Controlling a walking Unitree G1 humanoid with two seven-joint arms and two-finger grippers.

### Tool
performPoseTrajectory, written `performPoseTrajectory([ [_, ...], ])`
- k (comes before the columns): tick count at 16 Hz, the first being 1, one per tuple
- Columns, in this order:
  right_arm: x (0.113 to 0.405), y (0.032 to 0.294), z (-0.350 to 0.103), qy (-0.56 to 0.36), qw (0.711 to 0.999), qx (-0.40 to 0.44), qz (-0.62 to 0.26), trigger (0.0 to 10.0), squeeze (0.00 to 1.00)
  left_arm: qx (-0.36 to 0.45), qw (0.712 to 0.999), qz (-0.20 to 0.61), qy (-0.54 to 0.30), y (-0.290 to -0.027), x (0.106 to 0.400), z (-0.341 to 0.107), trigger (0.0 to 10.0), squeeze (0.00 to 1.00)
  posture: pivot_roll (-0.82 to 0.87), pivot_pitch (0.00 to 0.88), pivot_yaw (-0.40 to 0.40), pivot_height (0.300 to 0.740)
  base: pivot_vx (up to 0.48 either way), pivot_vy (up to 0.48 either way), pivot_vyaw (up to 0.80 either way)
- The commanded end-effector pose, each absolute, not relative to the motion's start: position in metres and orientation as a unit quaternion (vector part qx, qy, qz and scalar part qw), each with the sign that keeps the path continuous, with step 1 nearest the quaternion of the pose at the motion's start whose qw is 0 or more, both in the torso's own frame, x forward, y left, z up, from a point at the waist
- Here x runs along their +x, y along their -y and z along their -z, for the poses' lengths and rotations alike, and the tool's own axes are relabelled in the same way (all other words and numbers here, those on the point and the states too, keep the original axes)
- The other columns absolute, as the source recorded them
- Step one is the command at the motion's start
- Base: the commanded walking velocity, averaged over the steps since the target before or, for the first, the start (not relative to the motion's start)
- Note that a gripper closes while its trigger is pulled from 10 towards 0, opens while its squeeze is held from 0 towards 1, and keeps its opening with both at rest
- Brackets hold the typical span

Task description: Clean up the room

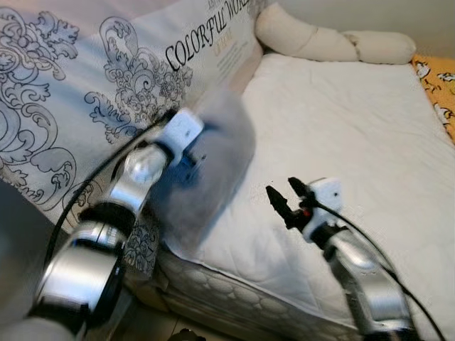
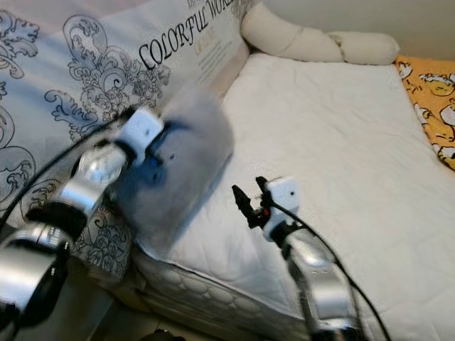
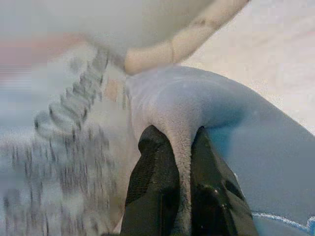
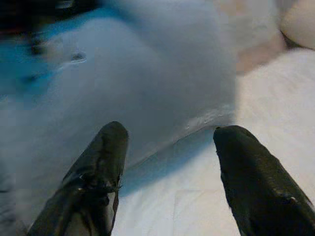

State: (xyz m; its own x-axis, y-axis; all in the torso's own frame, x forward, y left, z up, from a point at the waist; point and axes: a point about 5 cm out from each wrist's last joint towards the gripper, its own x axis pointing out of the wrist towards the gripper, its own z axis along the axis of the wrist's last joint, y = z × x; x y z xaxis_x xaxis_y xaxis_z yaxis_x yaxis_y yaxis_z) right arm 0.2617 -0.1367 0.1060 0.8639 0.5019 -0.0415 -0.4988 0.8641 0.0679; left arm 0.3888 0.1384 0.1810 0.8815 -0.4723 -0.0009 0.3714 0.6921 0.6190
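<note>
A grey fleece cushion (image 1: pixel 217 167) hangs blurred over the left edge of the white mattress (image 1: pixel 355 135). My left gripper (image 3: pixel 178 182) is shut on a fold of that grey cushion (image 3: pixel 206 103), its wrist (image 1: pixel 181 131) raised beside the patterned bedding. My right gripper (image 1: pixel 284 195) is open above the mattress, just right of the cushion, with nothing between its fingers (image 4: pixel 101 162). The cushion (image 4: pixel 142 78) lies straight ahead of those fingers.
A patterned bedding pack (image 1: pixel 92 92) printed "COLORFUL WORLD" leans along the bed's left side. A cream bolster (image 1: pixel 327 39) lies at the head of the mattress. An orange printed cloth (image 1: pixel 441 85) sits at the far right edge.
</note>
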Motion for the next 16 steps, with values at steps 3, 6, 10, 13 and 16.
performPoseTrajectory([
  [3,0.251,0.139,-0.119,-0.005,0.943,0.027,-0.333,10.0,1.00,0.283,0.918,0.229,0.157,-0.124,0.401,-0.233,10.0,0.00,-0.10,0.000,0.077,0.740,0.000,0.000,0.00],
  [6,0.247,0.145,-0.123,-0.009,0.934,0.017,-0.357,10.0,1.00,0.238,0.944,0.187,0.131,-0.132,0.411,-0.243,10.0,0.00,-0.12,0.000,0.087,0.740,0.000,0.000,0.00],
  [10,0.243,0.150,-0.126,-0.017,0.931,0.012,-0.365,10.0,1.00,0.242,0.959,0.127,0.076,-0.154,0.413,-0.221,10.0,0.00,-0.14,0.014,0.088,0.740,0.000,0.000,0.00],
  [13,0.238,0.151,-0.123,-0.030,0.927,0.005,-0.374,10.0,1.00,0.273,0.958,0.082,0.025,-0.174,0.402,-0.178,10.0,0.00,-0.14,0.022,0.083,0.740,0.000,0.000,0.00],
  [16,0.238,0.150,-0.122,-0.038,0.926,0.011,-0.375,10.0,1.00,0.277,0.958,0.063,-0.036,-0.175,0.391,-0.141,10.0,0.00,-0.14,0.025,0.079,0.740,0.000,0.000,0.00],
])
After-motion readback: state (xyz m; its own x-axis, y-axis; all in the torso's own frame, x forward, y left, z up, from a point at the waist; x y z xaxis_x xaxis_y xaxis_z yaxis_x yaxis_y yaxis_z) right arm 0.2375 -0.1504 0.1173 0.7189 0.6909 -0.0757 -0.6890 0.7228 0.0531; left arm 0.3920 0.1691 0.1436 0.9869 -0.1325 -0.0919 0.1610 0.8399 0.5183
